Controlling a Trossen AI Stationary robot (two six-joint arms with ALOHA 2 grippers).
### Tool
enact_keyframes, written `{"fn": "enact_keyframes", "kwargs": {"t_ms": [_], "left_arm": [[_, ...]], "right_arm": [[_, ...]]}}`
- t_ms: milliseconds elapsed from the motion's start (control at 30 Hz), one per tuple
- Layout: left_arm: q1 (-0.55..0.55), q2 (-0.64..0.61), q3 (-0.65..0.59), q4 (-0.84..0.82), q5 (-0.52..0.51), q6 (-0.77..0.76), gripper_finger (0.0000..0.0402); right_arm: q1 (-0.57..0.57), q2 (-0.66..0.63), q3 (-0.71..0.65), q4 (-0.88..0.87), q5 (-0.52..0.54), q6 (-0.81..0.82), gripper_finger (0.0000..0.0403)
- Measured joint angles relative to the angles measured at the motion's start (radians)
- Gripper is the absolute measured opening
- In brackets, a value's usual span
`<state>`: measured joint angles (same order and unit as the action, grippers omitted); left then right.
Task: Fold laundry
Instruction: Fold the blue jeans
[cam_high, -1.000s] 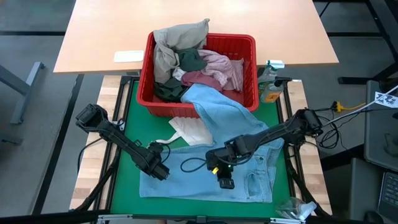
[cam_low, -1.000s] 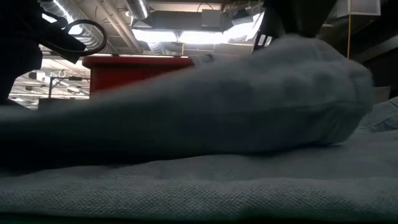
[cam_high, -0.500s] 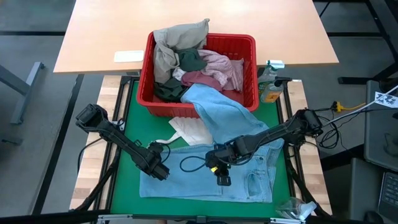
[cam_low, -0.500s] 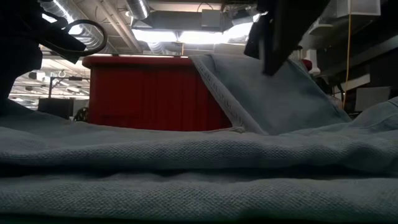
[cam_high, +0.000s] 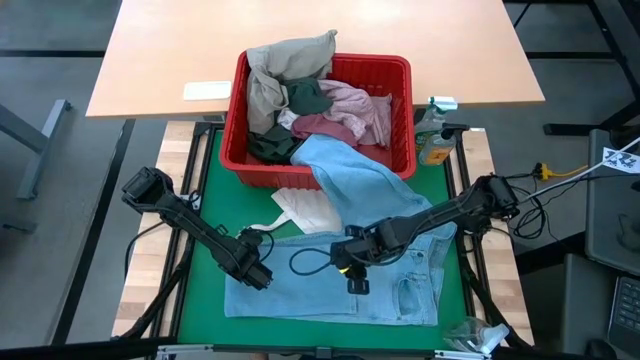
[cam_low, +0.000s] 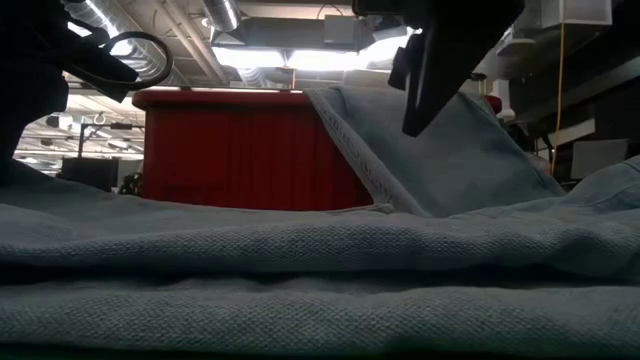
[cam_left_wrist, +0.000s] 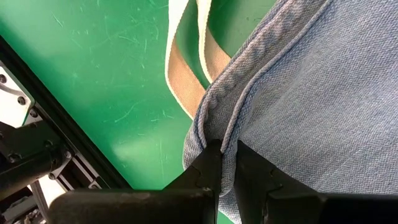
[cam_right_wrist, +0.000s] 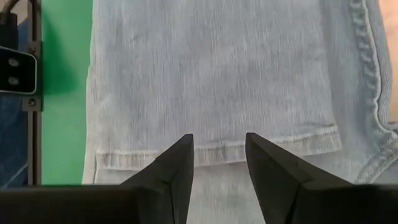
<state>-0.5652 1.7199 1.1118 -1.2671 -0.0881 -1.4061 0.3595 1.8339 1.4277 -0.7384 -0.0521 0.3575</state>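
A pair of light blue jeans (cam_high: 400, 285) lies spread on the green mat (cam_high: 215, 200), one leg (cam_high: 350, 175) running up over the rim of the red basket (cam_high: 400, 70). More laundry (cam_high: 300, 100) is heaped in the basket. My left gripper (cam_high: 257, 277) is shut on the jeans at their left edge. My right gripper (cam_high: 355, 285) hangs open just above the middle of the jeans, fingers pointing down, with nothing between them (cam_right_wrist: 217, 155). The low view shows it (cam_low: 430, 80) clear above the flat denim (cam_low: 320, 260). My left gripper pinches a raised fold at the jeans' left edge (cam_left_wrist: 214, 127) between its two fingers, coming steeply from above. The fold holds more than one layer of denim. Much of the rest of the jeans lies on the mat.
A white tote bag (cam_high: 305, 210) lies between the basket and the jeans, its strap (cam_left_wrist: 186, 81) beside my left gripper. A dark loop (cam_high: 310, 263) of cable on my right gripper's wrist hangs above the jeans. A spray bottle (cam_high: 435, 135) stands right of the basket. A wooden table (cam_high: 180, 50) lies beyond.
The denim that bulged up close in front of the low camera a second ago has dropped flat. My right gripper has turned at the wrist and shifted slightly toward the far edge above the jeans.
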Motion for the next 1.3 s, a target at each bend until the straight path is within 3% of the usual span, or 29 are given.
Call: {"fn": "enact_keyframes", "kwargs": {"t_ms": [267,700,1033,1300], "left_arm": [[0.000,0.000,0.000,0.000,0.001,0.032,0.0038],[0.025,0.000,0.000,0.001,-0.003,0.029,0.0134],[0.091,-0.024,0.000,-0.099,0.026,0.091,0.0127],[0.138,-0.086,0.000,-0.098,-0.065,0.064,0.0120]], "right_arm": [[0.000,0.000,0.000,-0.005,0.000,-0.057,0.0145],[0.000,0.001,0.000,-0.046,0.000,-0.083,0.0145],[-0.056,0.001,0.000,-0.046,0.043,-0.185,0.0145],[-0.123,0.001,0.000,-0.045,0.071,-0.202,0.0145]]}}
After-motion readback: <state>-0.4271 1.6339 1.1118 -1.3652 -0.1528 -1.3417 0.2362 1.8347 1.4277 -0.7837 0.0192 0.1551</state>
